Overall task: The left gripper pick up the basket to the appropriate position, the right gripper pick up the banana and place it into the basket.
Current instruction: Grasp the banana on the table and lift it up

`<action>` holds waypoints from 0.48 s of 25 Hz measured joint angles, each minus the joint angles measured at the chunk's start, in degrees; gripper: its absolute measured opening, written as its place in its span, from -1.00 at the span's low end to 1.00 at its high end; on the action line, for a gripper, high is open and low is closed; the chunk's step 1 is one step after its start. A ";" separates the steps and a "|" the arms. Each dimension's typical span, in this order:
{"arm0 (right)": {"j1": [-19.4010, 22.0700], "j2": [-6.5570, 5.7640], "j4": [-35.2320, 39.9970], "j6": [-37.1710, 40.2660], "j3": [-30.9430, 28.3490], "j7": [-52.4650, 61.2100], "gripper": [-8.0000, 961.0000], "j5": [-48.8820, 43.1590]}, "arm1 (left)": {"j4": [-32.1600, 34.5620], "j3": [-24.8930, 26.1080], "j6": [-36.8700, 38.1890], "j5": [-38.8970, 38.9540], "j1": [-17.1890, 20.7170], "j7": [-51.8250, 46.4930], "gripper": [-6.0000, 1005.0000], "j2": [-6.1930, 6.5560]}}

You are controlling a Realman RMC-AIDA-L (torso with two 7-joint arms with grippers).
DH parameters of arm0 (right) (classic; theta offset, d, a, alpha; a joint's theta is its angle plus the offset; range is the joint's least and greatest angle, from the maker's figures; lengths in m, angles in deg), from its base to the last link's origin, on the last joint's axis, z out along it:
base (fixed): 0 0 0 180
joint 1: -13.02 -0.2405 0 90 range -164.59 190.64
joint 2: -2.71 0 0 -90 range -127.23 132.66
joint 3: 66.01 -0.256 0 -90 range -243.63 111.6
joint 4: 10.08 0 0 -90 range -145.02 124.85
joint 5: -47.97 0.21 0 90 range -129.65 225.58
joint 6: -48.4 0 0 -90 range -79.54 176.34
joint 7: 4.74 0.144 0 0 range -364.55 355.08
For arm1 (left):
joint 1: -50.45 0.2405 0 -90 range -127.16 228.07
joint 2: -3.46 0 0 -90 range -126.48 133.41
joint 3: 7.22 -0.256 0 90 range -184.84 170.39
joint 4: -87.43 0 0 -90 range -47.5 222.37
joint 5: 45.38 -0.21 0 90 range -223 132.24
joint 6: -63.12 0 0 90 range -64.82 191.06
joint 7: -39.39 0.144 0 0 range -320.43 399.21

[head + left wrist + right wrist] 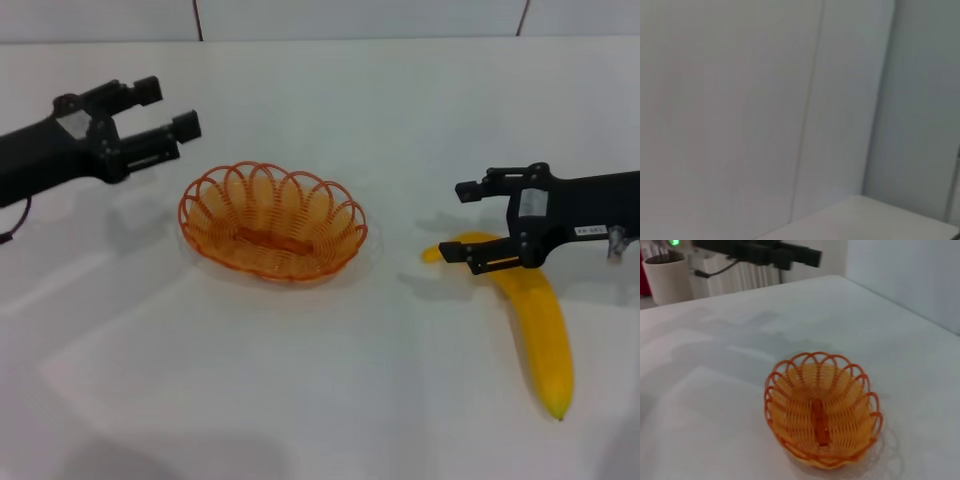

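The orange wire basket (pixel 272 221) sits empty on the white table, left of centre; it also shows in the right wrist view (pixel 822 410). My left gripper (pixel 175 108) is open, raised to the left of and behind the basket, apart from it; the right wrist view shows it too (pixel 807 254). The yellow banana (pixel 535 325) lies on the table at the right. My right gripper (pixel 458 222) is open just above the banana's far end, one finger over it, not gripping it.
A white cup (pixel 670 277) and a white radiator (pixel 732 275) stand beyond the table's far side in the right wrist view. The left wrist view shows only pale wall panels and a table corner (pixel 875 220).
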 joint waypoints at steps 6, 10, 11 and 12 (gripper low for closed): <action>1.83 0.22 4.26 -0.72 1.45 2.90 0.78 0.02 | -3.42 -0.07 4.38 3.66 1.61 8.55 0.59 -0.01; 3.80 0.30 8.63 -4.27 6.26 6.43 0.78 -0.17 | -5.04 0.03 4.86 5.04 1.99 10.73 0.59 0.04; 4.34 0.24 9.74 -5.83 8.24 7.54 0.77 -0.27 | -5.23 0.11 4.87 5.09 2.02 10.85 0.59 0.04; 4.85 0.18 10.69 -7.30 10.13 8.55 0.77 -0.37 | -5.37 0.18 4.91 5.09 2.02 11.00 0.59 0.04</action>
